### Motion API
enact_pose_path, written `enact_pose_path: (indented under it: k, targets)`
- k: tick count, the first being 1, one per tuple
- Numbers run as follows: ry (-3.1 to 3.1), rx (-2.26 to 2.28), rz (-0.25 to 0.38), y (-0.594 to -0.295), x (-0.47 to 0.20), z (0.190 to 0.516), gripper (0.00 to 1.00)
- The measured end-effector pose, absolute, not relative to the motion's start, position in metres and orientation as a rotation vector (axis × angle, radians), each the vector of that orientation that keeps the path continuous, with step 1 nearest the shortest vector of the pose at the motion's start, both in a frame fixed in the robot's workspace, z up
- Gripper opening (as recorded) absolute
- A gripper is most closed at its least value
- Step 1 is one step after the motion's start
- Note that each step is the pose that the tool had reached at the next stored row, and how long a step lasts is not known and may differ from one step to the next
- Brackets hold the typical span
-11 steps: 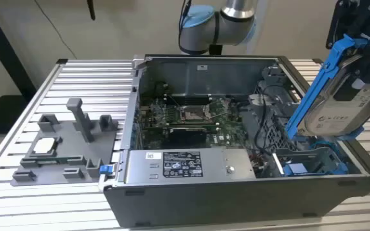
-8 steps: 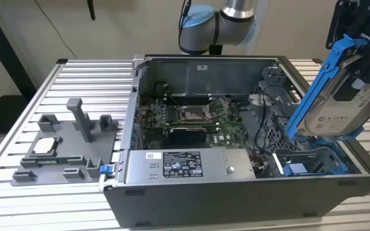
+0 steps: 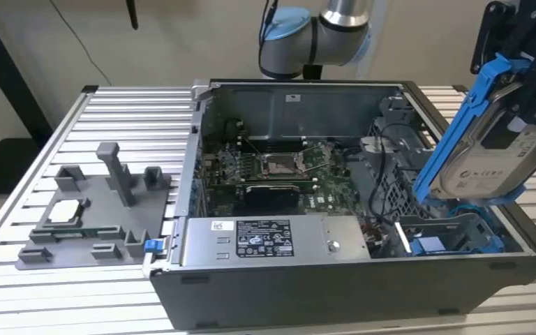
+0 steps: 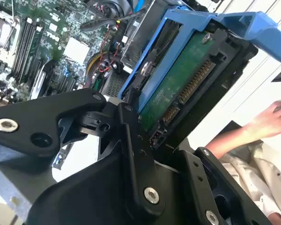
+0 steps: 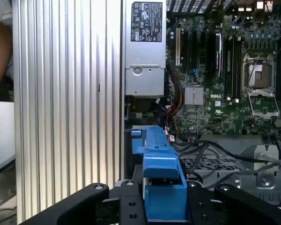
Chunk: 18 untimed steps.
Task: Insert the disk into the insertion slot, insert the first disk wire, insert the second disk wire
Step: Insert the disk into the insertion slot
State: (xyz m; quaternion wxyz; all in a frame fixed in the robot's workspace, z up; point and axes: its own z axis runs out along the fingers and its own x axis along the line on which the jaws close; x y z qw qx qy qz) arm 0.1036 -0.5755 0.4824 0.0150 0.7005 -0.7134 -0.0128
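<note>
While the gripper (image 3: 518,112) clamps the disk (image 3: 487,167) by its blue carrier, the drive hangs tilted at the exterior view's right edge, just above the drive bay (image 3: 454,230) of the open computer case (image 3: 343,293).

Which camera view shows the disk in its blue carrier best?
The exterior view: the disk shows nearly whole, tilted above the open computer case, label visible. The second wrist view shows its green circuit-board side; the first wrist view shows the blue edge of its carrier.
</note>
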Motion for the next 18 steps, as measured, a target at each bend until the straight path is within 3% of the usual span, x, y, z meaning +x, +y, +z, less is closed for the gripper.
enact_pose_path:
  k: [18]
  targets:
    - [-2.220, 2.180, -0.040, -0.5755, 0.1038, 0.4748, 0.00]
